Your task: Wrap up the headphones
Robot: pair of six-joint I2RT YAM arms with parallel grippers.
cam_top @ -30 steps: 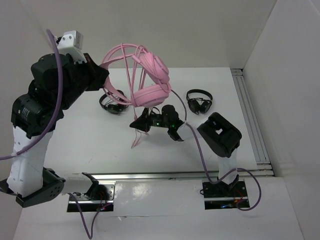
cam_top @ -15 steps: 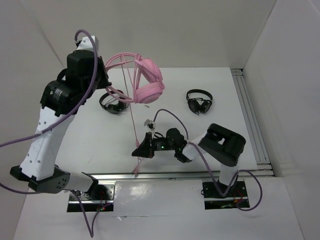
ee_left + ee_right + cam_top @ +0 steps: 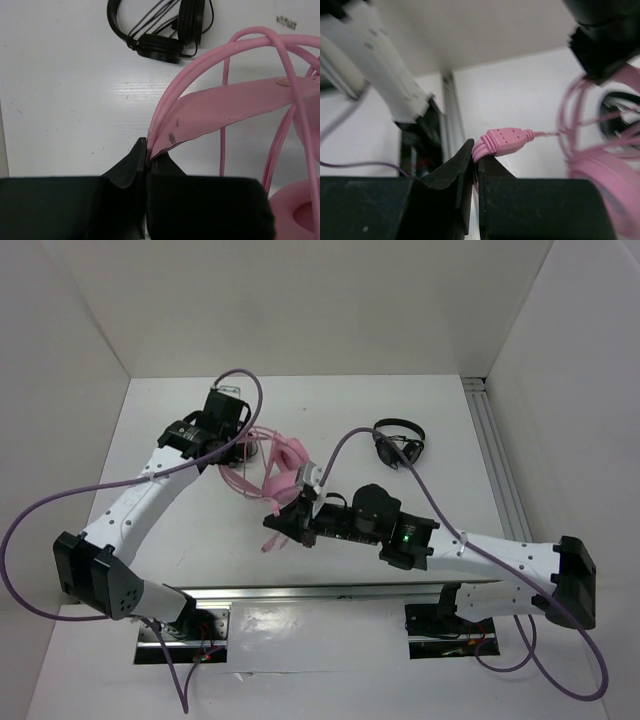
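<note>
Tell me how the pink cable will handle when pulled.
Probably floppy: the cable is thin and bends at the right tool. Likely light, yet pulling may tug the headphones, since it runs straight toward them.

No lettering can be read anywhere; a small dark mark (image 3: 285,21) on the table (image 3: 60,100) is too blurred.

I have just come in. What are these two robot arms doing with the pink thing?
Both arms are handling the large pink over-ear headphones. The left gripper is shut on the flat pink headband, well above the white table. The right gripper is shut on the thin pink cable beside its moulded joint; the cable runs on toward the cups. A small black headset and a second black headset lie untouched.
</note>
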